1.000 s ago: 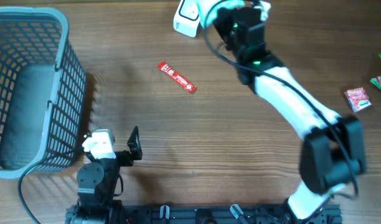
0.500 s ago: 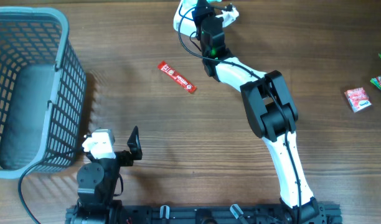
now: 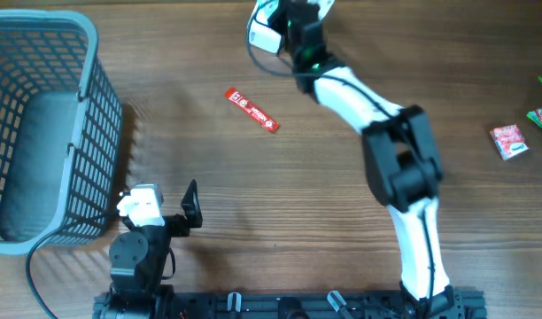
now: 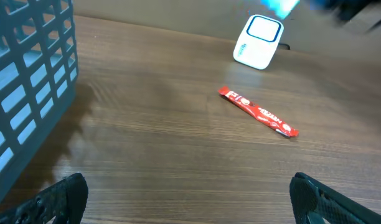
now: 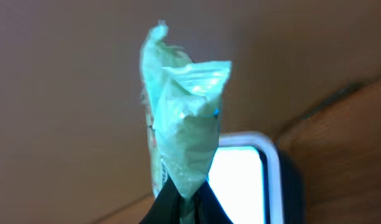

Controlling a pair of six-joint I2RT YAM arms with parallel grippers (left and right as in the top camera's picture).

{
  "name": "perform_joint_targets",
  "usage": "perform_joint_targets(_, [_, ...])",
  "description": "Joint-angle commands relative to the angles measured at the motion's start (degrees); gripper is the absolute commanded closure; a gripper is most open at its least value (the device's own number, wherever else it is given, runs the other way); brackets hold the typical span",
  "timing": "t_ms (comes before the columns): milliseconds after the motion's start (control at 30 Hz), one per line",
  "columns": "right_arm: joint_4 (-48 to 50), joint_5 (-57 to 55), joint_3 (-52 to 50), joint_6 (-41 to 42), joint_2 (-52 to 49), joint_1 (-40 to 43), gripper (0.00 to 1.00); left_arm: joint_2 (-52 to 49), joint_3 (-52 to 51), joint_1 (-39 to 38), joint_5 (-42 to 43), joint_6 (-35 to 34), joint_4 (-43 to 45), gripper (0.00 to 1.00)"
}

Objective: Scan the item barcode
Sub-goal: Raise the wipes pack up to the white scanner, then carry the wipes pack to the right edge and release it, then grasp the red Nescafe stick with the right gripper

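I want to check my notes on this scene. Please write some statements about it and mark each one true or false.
1. The right gripper is shut on a green packet. True.
2. The green packet is held in front of the scanner. True.
3. The red stick lies in the basket. False: it lies on the table, apart from the basket.
4. The left gripper holds the red stick. False: it is open and empty.
5. A red square packet lies on the right side of the table. True.
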State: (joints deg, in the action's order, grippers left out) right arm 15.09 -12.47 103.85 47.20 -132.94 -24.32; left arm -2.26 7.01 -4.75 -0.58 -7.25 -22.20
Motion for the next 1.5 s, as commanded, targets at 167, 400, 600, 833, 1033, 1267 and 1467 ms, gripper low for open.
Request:
perform_joint_targets(167, [-55.5,-36.2,0.9,-8.3,22.2,12.5,0.96,0.4,-0.3,0.1,-0.3,-0.5,0.2,0.0])
perform_joint_targets(400, [-45.7,-16.0,-15.6,-9.7,11.4,38.9,0.96,0.4,-0.3,0.1,-0.3,-0.5,0.2,0.0])
perform_joint_targets(600, [-54.2,4.9,-5.9,-33.2,20.4,40.9,0.0,0.4,-0.3,0.1,-0.3,-0.5,0.2,0.0])
perform_joint_targets(833, [-56.4,45.5,-8.0,-56.1,22.9,15.0,0.02,0.4,-0.3,0.1,-0.3,-0.5,0.2,0.0])
perform_joint_targets(1033, [-47.2,13.0,-8.0,-57.5,12.7,-7.1,0.19,0.4,-0.3,0.1,-0.3,-0.5,0.2,0.0])
perform_joint_targets(1267, [-36.1,20.2,-8.0,-55.4,2.7,-9.6,0.27,0.4,-0.3,0.1,-0.3,-0.5,0.2,0.0])
perform_joint_targets(1467, [-34.5,20.2,-8.0,-53.0,-0.8,-10.0,0.41,0.4,-0.3,0.1,-0.3,-0.5,0.2,0.0])
